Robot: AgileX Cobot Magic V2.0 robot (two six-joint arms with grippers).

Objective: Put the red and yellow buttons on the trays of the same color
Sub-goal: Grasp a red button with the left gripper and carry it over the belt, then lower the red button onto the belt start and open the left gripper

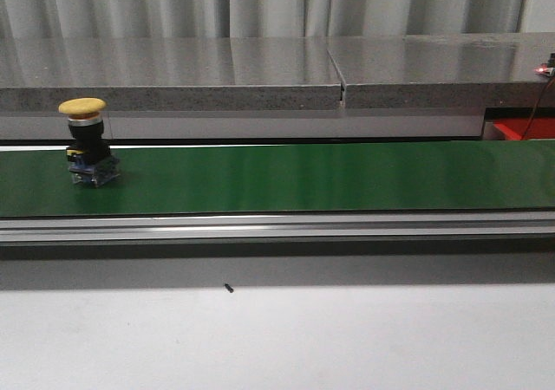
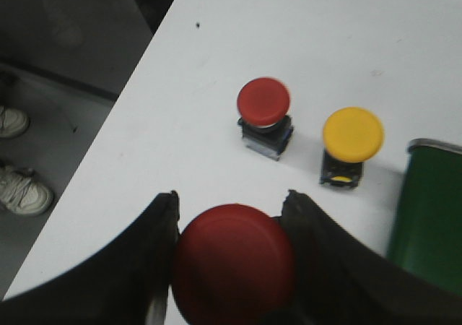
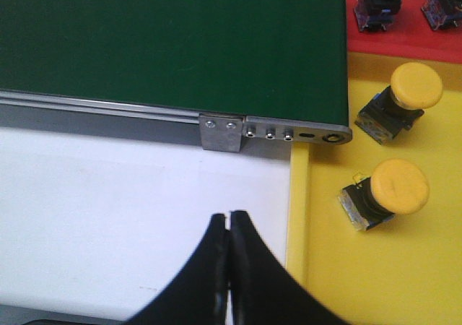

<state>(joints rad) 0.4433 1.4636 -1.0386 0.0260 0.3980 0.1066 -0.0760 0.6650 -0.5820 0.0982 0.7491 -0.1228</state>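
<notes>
- In my left gripper (image 2: 229,263) I have a red button (image 2: 232,264): its domed cap sits clamped between my 2 dark fingers (image 2: 137,267), above the white worktop (image 2: 303,43) near its edge.
- On that worktop lie 2 loose buttons, a second red button (image 2: 264,115) and, just beside it, a yellow button (image 2: 351,143), both upright on their block bodies, the yellow one near the end of the green belt (image 2: 426,217).
- Another yellow button (image 1: 87,140) stands upright on the green conveyor belt (image 1: 329,178) close to its left end in the front view.
- My right gripper (image 3: 229,267) hangs with its fingers pressed together and holding nothing, over the white worktop near the yellow tray (image 3: 325,282).
- In the yellow tray lie 2 yellow buttons (image 3: 397,105) (image 3: 386,195), both upright on their block bodies, one near the belt's end, the other just beside it.
- The red tray (image 3: 404,40) adjoins the yellow tray and holds 2 buttons (image 3: 379,0) (image 3: 442,3), cut off by the frame edge.
</notes>
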